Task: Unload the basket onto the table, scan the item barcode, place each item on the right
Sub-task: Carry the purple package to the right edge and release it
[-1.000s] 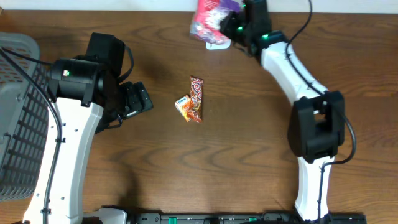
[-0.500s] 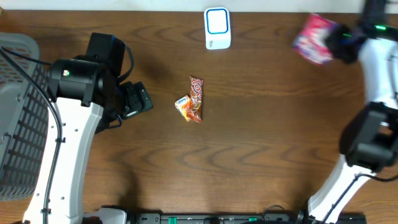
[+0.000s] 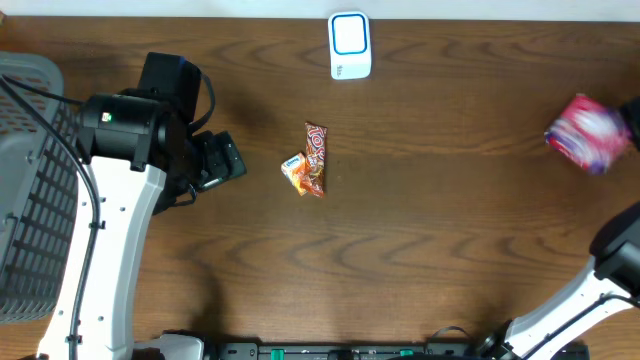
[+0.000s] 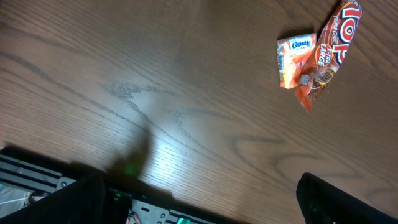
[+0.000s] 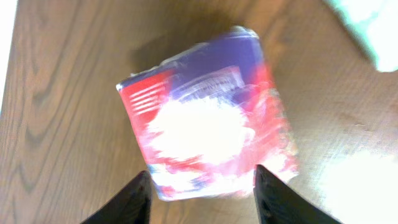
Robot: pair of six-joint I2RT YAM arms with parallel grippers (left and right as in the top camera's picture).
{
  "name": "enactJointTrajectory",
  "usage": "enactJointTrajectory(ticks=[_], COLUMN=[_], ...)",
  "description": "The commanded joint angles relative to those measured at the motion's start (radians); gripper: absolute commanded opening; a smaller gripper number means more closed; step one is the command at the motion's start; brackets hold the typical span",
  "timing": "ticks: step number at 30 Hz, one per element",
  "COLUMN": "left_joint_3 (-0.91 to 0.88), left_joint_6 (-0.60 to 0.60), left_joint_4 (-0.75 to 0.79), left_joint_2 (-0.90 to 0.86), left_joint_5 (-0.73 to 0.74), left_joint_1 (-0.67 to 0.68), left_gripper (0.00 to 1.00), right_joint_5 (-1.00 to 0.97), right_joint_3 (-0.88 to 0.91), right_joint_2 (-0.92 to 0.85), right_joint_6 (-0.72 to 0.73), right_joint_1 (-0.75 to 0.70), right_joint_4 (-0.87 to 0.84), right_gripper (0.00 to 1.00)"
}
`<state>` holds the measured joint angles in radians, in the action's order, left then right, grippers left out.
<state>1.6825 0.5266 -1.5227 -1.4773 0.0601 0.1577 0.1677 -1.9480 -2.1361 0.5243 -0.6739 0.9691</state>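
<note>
A pink and purple packet [image 5: 208, 121] shows blurred in the right wrist view, just beyond my right gripper [image 5: 200, 177]. The fingers stand apart on either side of its near edge, and I see no grip on it. Overhead, the same packet [image 3: 588, 133] is at the far right edge of the table. The white scanner [image 3: 349, 45] with a blue rim sits at the back centre. My left gripper [image 4: 199, 199] hangs open over bare wood, left of the snacks, with nothing between its fingers.
An orange-red snack wrapper [image 3: 316, 158] and a small tissue pack [image 3: 295, 170] lie mid-table. A grey basket [image 3: 25, 180] stands at the left edge. The right arm's base [image 3: 620, 260] rises at the lower right.
The right arm swung the pink packet from over the scanner to the table's far right, and its jaws have parted. The left arm has not moved.
</note>
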Motion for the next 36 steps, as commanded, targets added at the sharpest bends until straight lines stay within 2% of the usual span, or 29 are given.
enactJointTrajectory(ticks=[1, 7, 9, 10, 11, 12, 19, 21, 28, 36], left_joint_3=[0.006, 0.006, 0.006, 0.006, 0.006, 0.006, 0.006, 0.006, 0.006, 0.006], left_joint_6=[-0.002, -0.002, -0.002, -0.002, -0.002, -0.002, -0.002, -0.002, -0.002, -0.002], left_joint_4=[-0.006, -0.006, -0.006, -0.006, -0.006, -0.006, -0.006, -0.006, -0.006, -0.006], left_joint_2=[-0.006, -0.006, -0.006, -0.006, -0.006, -0.006, -0.006, -0.006, -0.006, -0.006], left_joint_5=[-0.017, -0.017, -0.017, -0.017, -0.017, -0.017, -0.017, -0.017, -0.017, -0.017], left_joint_1=[-0.004, -0.004, -0.004, -0.004, -0.004, -0.004, -0.004, -0.004, -0.004, -0.004], left_gripper=[0.98, 0.98, 0.98, 0.98, 0.98, 0.98, 0.98, 0.98, 0.98, 0.98], right_joint_5=[0.074, 0.353, 0.388, 0.379, 0.357, 0.320, -0.147, -0.207, -0.230, -0.277], right_joint_3=[-0.034, -0.041, -0.041, -0.039, -0.037, -0.030, 0.088, 0.133, 0.265, 0.463], right_joint_2=[0.042, 0.071, 0.071, 0.070, 0.069, 0.069, 0.068, 0.068, 0.067, 0.065], right_joint_6=[-0.029, -0.141, -0.208, -0.249, -0.278, -0.292, -0.293, -0.293, -0.281, -0.330], right_joint_1=[-0.069, -0.123, -0.109, -0.093, -0.074, -0.050, 0.182, 0.230, 0.300, 0.285], right_joint_4=[0.019, 0.007, 0.021, 0.041, 0.058, 0.072, 0.059, 0.026, -0.105, -0.389], right_gripper=[0.53, 0.48, 0.41, 0.27, 0.09, 0.01, 0.01, 0.01, 0.01, 0.01])
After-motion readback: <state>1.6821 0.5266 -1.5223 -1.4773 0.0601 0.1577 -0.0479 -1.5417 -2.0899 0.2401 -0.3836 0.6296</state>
